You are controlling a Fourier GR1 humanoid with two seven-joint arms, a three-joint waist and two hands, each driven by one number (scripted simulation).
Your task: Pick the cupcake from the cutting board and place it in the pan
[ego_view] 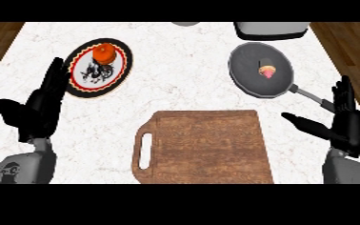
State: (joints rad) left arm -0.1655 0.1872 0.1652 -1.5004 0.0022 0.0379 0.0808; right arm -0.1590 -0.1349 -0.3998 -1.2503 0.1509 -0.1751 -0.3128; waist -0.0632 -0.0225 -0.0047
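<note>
Head view: nearest you, left hand (42,107) sits at the left edge, fingers straight and up, holding nothing; treat it as parked. Right hand (341,119) at the right edge is the same, spread wide with the thumb out toward the cutting board (204,148), nothing in it. The board lies between the hands, handle slot on its left, and the cupcake isn't on it. Further out and to the right is the pan (246,74), with the cupcake (268,69) inside, right of centre and off the rim; it looks tipped on its side, can't confirm. My read: the place is done, only the retreat is left. Watch the pan handle (313,97): it runs down-right and ends just beside your right fingers; I can't tell whether they touch. Pull the right hand back toward you and outward, never across the handle, or you'll swing the pan and roll the cupcake. Keep the fingers straight so nothing hooks. Far left, the plate (125,57) with the orange item (105,53) is well apart; ignore it.
</note>
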